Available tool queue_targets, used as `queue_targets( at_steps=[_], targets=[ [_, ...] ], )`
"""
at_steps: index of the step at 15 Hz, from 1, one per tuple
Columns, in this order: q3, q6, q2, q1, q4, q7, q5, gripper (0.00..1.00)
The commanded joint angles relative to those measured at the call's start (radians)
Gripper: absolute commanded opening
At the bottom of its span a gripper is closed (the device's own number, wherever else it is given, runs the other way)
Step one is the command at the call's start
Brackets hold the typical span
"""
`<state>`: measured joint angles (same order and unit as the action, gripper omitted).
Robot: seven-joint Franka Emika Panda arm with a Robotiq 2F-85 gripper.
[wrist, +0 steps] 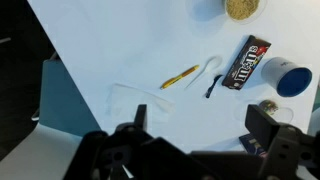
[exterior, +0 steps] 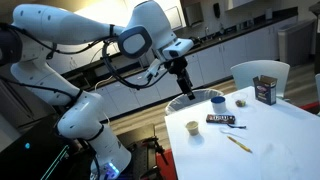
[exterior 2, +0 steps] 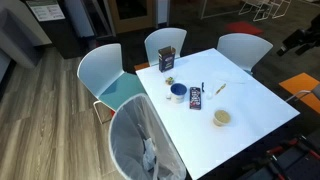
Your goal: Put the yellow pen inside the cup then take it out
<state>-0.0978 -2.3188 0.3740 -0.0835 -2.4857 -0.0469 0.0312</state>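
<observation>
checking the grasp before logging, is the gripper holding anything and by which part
Nothing is held. The gripper hangs open and empty above the white table; the thin yellow-tan pen lies there untouched.

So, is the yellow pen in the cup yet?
Out. In the wrist view the yellow pen lies flat on the table, well apart from the cup.

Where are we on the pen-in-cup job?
Done: nothing visible. The yellow pen lies flat on the table, apart from the cup. In hand: the gripper hangs open and empty above the table, with the pen in the wrist view. Left: grasp the pen, put it in the cup, take it out.
</observation>
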Motion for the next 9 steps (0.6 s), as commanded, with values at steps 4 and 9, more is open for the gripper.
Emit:
queue_targets(
  at_steps=[4, 9],
  targets=[
    [0.005, 0.003, 0.0, -0.005, 0.002, 0.002, 0.003, 1.0],
    [0.003, -0.029, -0.086, 0.001, 0.048, -0.062, 0.069, 1.0]
  ],
)
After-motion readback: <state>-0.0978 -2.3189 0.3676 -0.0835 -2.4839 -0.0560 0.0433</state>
